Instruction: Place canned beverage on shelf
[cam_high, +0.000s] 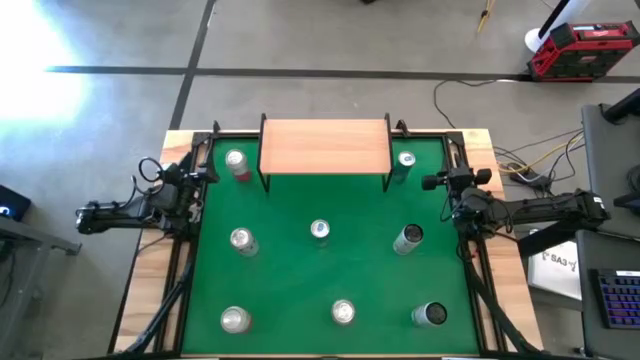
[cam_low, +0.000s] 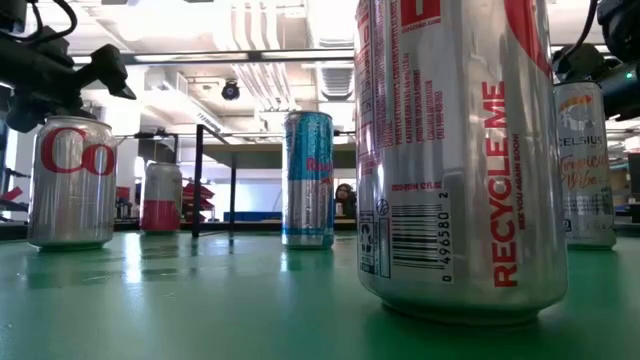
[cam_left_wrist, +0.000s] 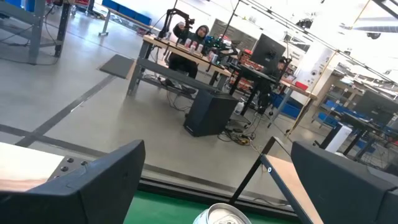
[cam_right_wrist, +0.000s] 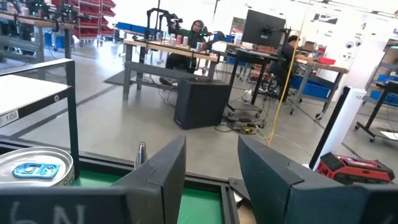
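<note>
High view: shelf (cam_high: 325, 145) sits at the far edge of the green table (cam_high: 300, 280), wooden top bare, w/ cans spread over the rest of the mat. One red-and-silver can (cam_high: 237, 164) stands just beside the shelf's left end, a blue-tabbed can (cam_high: 404, 163) just beside its right end. Blue-topped can (cam_high: 319, 231) is mid-table, in front of the shelf. More silver cans: one left of centre (cam_high: 241, 240), one near-left (cam_high: 234, 319), one near-centre (cam_high: 342, 312). Two dark-topped cans on the right: one (cam_high: 408, 238) right of centre, one (cam_high: 432, 314) near-right corner.

Left gripper (cam_high: 192, 185) hangs over the table's left edge, near the red-and-silver can but apart from it. Left wrist view shows its fingers (cam_left_wrist: 106, 180) spread wide, nothing between them, a can top (cam_left_wrist: 221, 215) just below.

Right gripper (cam_high: 440, 181) is at the right edge, close to the blue-tabbed can, not touching. Right wrist view shows its fingers (cam_right_wrist: 161, 180) parted w/ a clear gap, holding nothing; a blue-tabbed can top (cam_right_wrist: 34, 168) sits off to one side by a shelf leg (cam_right_wrist: 73, 118).

Low view: big silver-and-red can (cam_low: 455, 150) fills the front, blue can (cam_low: 308, 180) behind it, a Coke can (cam_low: 72, 180) at left. People sit at desks (cam_right_wrist: 186, 46) across the room.
</note>
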